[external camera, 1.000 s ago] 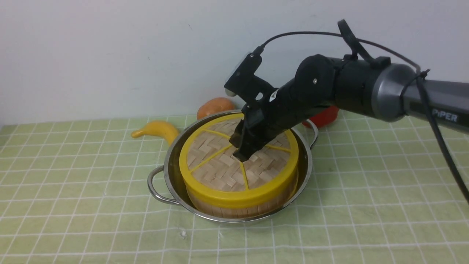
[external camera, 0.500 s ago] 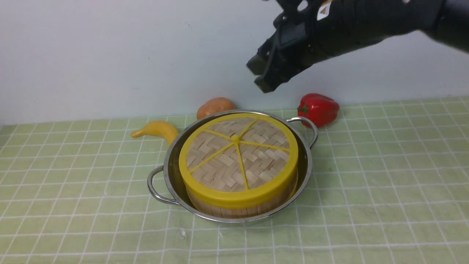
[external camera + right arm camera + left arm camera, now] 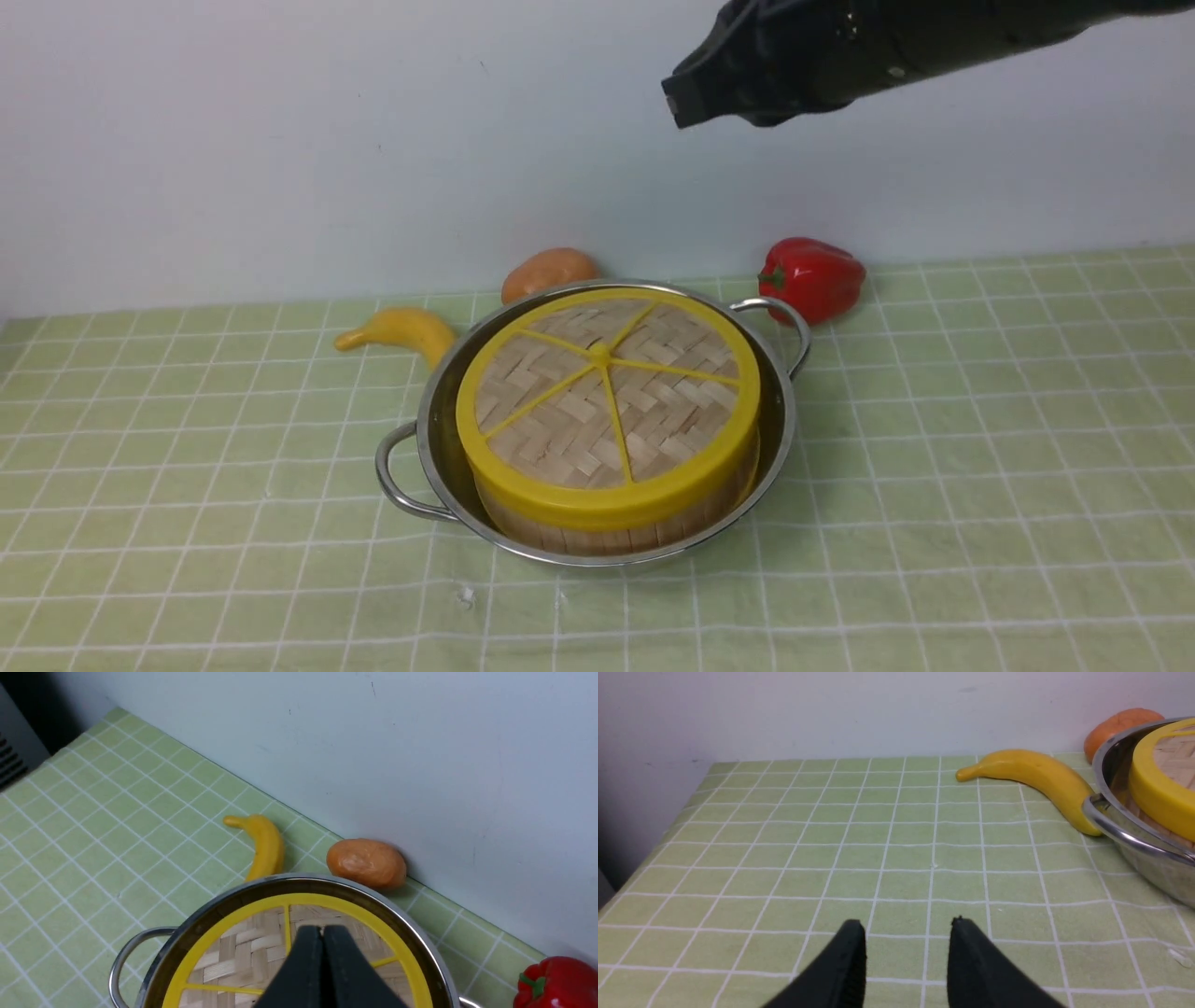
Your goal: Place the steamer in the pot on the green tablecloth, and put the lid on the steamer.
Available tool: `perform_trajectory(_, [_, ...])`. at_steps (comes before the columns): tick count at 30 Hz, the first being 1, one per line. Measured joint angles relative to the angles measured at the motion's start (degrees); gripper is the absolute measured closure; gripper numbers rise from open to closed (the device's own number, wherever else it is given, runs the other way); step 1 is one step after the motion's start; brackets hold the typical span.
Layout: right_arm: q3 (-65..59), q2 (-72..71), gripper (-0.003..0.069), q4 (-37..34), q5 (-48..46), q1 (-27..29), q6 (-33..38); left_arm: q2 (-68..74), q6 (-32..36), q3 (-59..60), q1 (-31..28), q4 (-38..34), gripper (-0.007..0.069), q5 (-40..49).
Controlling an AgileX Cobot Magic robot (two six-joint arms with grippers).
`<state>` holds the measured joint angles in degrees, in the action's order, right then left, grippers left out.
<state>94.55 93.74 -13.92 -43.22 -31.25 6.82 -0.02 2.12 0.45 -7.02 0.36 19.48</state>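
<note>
The steel pot (image 3: 780,439) stands on the green tablecloth (image 3: 980,448). The steamer (image 3: 607,534) sits inside it, only its slatted side wall showing. The woven lid (image 3: 607,401) with yellow rim and spokes lies flat on the steamer. It also shows in the right wrist view (image 3: 243,956). My right gripper (image 3: 322,933) is shut and empty, high above the pot's far side; in the front view (image 3: 681,105) it hangs at the top. My left gripper (image 3: 906,938) is open and empty, low over the cloth to the left of the pot (image 3: 1134,835).
A yellow banana (image 3: 397,331) lies against the pot's far left side. An orange lump (image 3: 549,273) sits behind the pot by the wall. A red pepper (image 3: 812,278) stands behind the pot's right handle (image 3: 780,313). The cloth's left edge (image 3: 668,826) drops off.
My right gripper has left the lid's hub and risen up and to the right, shut and empty. The lid stays flat on the steamer in the pot.
</note>
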Motion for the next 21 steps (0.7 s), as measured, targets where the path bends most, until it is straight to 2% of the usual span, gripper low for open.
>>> perform_trajectory(4, [-0.1, -0.5, 0.0666, -0.1, -0.3, 0.1, -0.2, 0.0, 0.0, 0.0, 0.0, 0.0, 0.0382, 0.0])
perform_trajectory(8, [-5.0, -6.5, 0.066, 4.2, -1.5, 0.1, -0.3, 0.0, 0.0, 0.0, 0.0, 0.0, 0.0382, 0.0])
perform_trajectory(14, [-21.6, -26.2, 0.0654, 6.8, -1.7, 3.4, -1.4, 0.0, 0.0, 0.0, 0.0, 0.0, 0.0382, 0.0])
perform_trajectory(17, [-34.5, -40.7, 0.065, 7.0, -1.8, 9.4, -2.8, 0.0, 0.0, 0.0, 0.0, 0.0, 0.0382, 0.0])
perform_trajectory(18, [-35.9, -42.3, 0.065, 7.1, -1.8, 9.8, -2.8, 0.0, 0.0, 0.0, 0.0, 0.0, 0.0382, 0.0])
perform_trajectory(21, [-47.7, -56.1, 0.0645, 7.8, -1.3, 17.3, -3.3, 0.0, 0.0, 0.0, 0.0, 0.0, 0.0382, 0.0])
